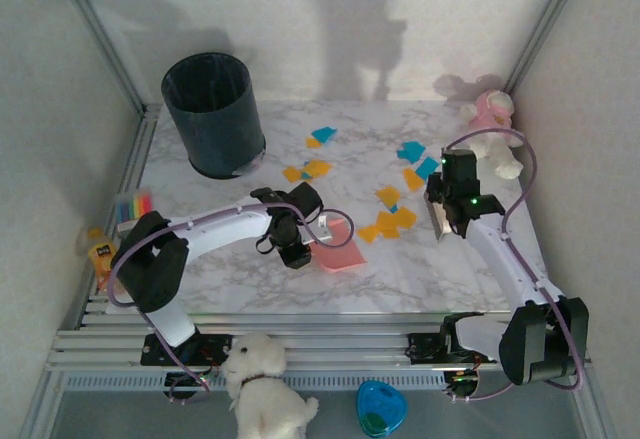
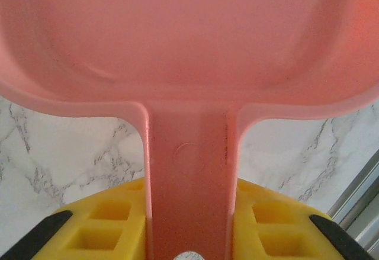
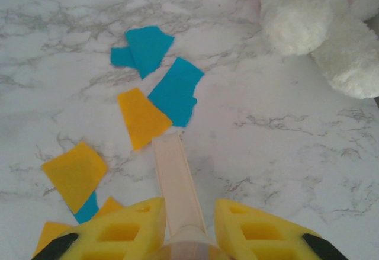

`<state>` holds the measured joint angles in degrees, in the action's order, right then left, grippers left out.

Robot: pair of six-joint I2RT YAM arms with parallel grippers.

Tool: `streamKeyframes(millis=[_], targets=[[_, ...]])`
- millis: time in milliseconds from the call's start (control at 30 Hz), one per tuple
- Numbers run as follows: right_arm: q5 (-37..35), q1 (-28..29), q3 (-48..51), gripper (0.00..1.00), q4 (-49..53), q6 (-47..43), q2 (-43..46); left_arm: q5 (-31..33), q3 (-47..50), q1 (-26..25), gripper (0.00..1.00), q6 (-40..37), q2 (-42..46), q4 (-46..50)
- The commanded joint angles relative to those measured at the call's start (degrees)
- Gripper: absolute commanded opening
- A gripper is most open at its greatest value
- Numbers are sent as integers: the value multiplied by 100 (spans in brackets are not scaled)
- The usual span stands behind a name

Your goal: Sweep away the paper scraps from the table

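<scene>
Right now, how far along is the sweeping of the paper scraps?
Done: both tools are gripped. In hand: left gripper shut on the handle of the pink dustpan, right gripper on a pale stick, tip beside a yellow scrap. Left: the dustpan looks empty; the paper scraps lie scattered on the table.

Soft, even white light fills the overhead view; tall blurred shadows fall on the back wall (image 1: 340, 29) at 12 o'clock, and the table (image 1: 400, 269) looks matte. The pink dustpan (image 2: 189, 41) is hazy, glowing redder at 2 o'clock; the paper scraps (image 3: 174, 91) look crisp, while the yellow fingers (image 3: 118, 233) and pale stick (image 3: 174, 177) at 6 o'clock blur
</scene>
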<state>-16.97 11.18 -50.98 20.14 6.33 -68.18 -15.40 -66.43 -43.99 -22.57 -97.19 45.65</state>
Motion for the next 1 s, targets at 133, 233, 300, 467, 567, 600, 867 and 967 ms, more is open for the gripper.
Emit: streamKeyframes(millis=[133,233,300,467,567,600,867,967], targets=[[-200,307,73,0,-276,-126,-230,99,-304,-74,0,-116,-192,260],[-208,468,87,0,-251,-106,-308,97,-332,-75,0,-126,-255,304],[-208,610,114,0,-244,-101,-348,123,-343,-75,0,-108,-311,331],[-195,912,172,0,-226,2,-417,189,-373,-75,0,-65,-395,357],[-200,1135,211,0,-230,95,-432,247,-393,-75,0,-26,-433,366],[-182,1204,214,0,-230,142,-440,256,-404,-75,0,-12,-449,372],[-144,1740,258,0,-169,511,-507,281,-470,-75,0,92,-569,423],[-106,1911,223,0,-164,632,-526,283,-509,-79,0,112,-599,442]])
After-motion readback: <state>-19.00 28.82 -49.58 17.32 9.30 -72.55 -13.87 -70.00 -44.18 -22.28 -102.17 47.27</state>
